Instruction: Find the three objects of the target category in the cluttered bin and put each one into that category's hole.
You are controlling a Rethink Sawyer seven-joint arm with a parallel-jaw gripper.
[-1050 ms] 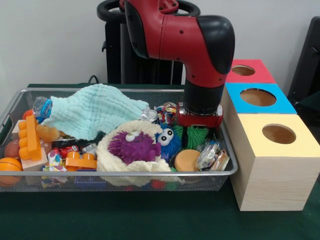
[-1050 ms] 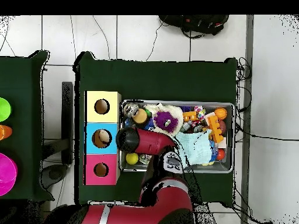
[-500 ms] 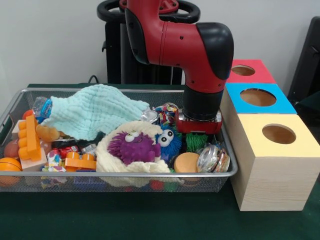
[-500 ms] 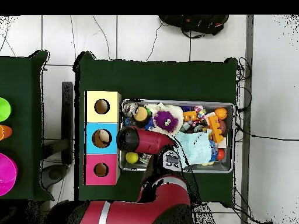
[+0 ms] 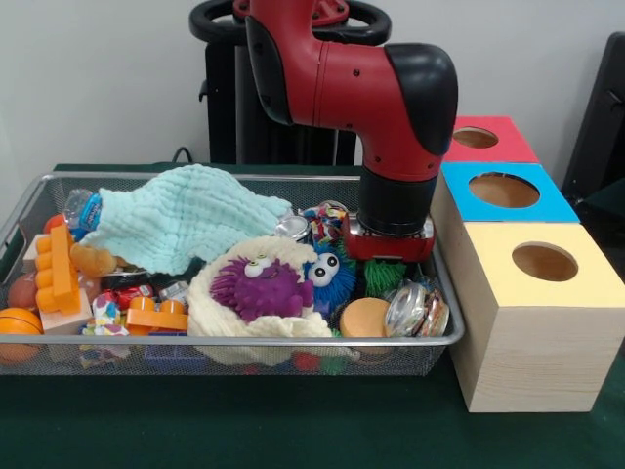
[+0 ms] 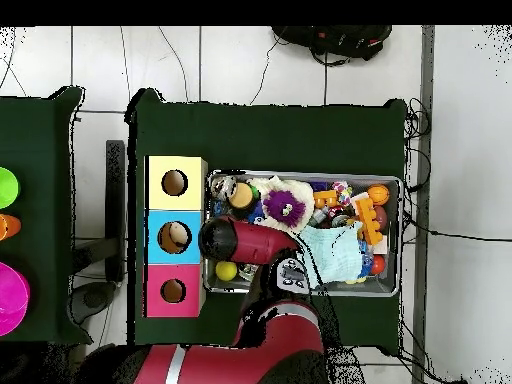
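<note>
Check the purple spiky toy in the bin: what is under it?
The purple spiky toy sits on a cream fluffy ring, which cups it. Whatever lies beneath that ring in the mesh bin is covered.

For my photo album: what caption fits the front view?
Red robot arm reaching into a wire basket of toys, beside three boxes with round holes.

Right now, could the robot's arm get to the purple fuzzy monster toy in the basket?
Probably yes. The purple monster toy lies on top of a cream fluffy ring, with nothing covering it. The arm hangs low over the basket just beside it, above a green spiky toy, so a short sideways move should do.
</note>
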